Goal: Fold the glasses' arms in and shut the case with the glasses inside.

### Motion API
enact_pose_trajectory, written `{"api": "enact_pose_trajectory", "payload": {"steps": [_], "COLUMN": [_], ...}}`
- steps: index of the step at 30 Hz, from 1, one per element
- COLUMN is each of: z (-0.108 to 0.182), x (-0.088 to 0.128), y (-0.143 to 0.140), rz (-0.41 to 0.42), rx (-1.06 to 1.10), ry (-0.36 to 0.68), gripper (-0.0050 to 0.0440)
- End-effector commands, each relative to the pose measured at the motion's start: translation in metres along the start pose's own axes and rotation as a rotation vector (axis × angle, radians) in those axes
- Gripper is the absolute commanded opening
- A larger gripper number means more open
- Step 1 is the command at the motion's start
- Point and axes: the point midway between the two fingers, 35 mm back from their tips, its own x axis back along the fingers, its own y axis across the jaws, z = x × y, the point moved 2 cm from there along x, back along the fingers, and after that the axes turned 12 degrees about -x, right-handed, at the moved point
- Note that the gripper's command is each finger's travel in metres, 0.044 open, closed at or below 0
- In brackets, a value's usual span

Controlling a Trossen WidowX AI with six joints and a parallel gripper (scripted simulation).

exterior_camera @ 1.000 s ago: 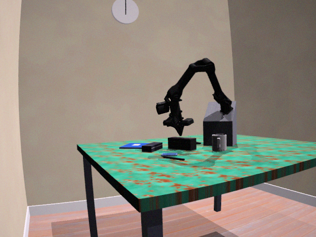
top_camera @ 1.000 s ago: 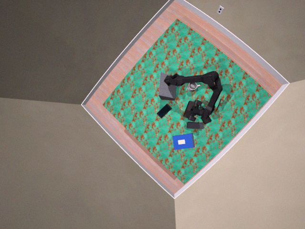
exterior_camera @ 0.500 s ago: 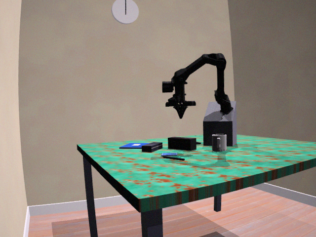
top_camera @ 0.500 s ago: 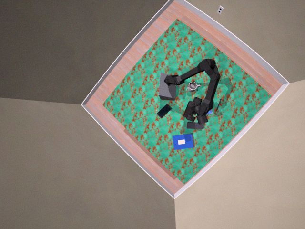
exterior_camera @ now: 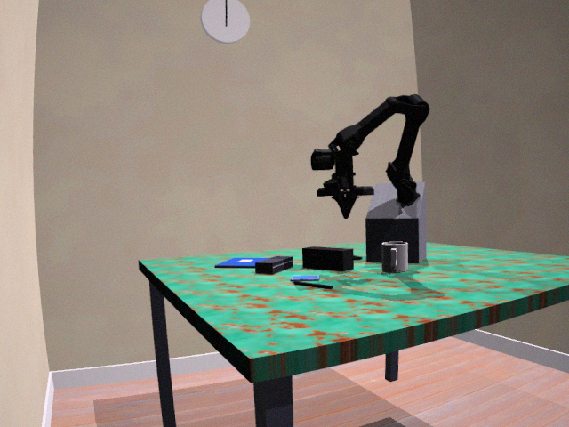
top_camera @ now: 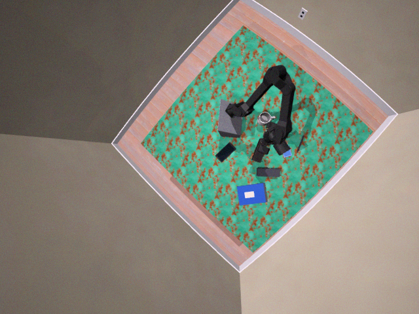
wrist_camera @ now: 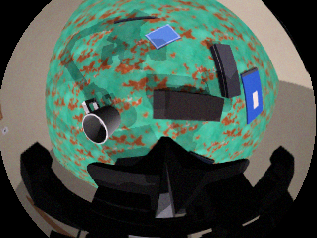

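The black glasses case (exterior_camera: 327, 258) lies shut on the green table, and no glasses show in any view. It also shows in the wrist view (wrist_camera: 186, 105) and, partly under the arm, in the top view (top_camera: 258, 152). My gripper (exterior_camera: 345, 213) hangs well above the case, pointing down, with its fingers shut on nothing and touching nothing. The fingertips show in the wrist view (wrist_camera: 168, 162), just below the case in the picture.
A metal mug (exterior_camera: 395, 256) stands right of the case. A second black box (exterior_camera: 274, 264) and a blue book (exterior_camera: 241, 261) lie to its left. A small blue card (exterior_camera: 304, 277) and a pen (exterior_camera: 313, 285) lie in front. The arm's grey pedestal (exterior_camera: 396, 225) stands behind. A dark phone (top_camera: 225, 152) lies near it.
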Motion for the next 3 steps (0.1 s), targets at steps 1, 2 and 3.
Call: {"api": "enact_pose_trajectory", "payload": {"steps": [1,2,3], "z": [0.034,0.040,0.044], "x": [-0.017,-0.020,-0.022], "y": [0.037,0.043,0.046], "rz": [-0.005,-0.007,-0.008], "rx": [-0.005,-0.007,-0.008], "ry": [-0.007,-0.012,-0.015], "gripper": [0.0000,0.0000,0.0000]}}
